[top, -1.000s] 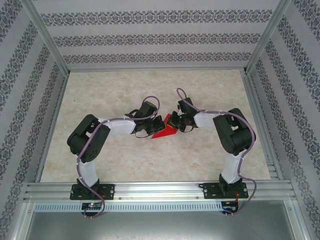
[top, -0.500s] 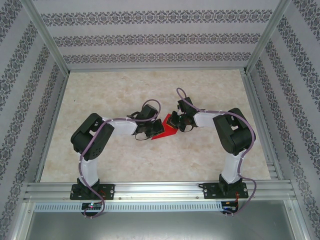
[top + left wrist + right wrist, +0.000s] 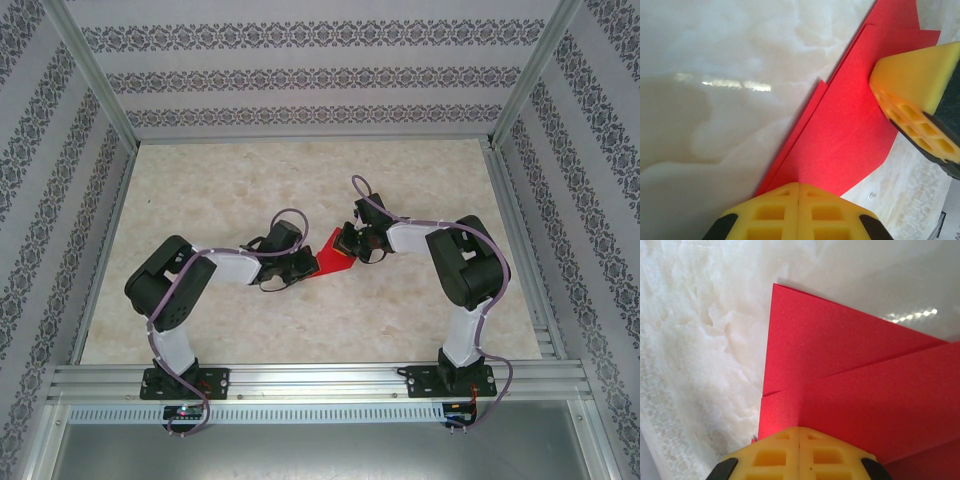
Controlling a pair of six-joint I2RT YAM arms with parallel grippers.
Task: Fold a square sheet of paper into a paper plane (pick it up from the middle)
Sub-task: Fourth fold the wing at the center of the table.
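Left hand (image 3: 799, 192), fingers together, rests on the folded bright red paper sheet (image 3: 332, 257) on the marbled tabletop (image 3: 300, 180). Right hand (image 3: 799, 437), also together, sits on it too.

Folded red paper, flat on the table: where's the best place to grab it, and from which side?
Probably the long stepped edge of the folded red paper, where the overlapping layers should make it stiffest. It lies flat on the table, so a straight top-down pinch has little to close on. Come in low from the bare table beside that edge and slide one finger under.
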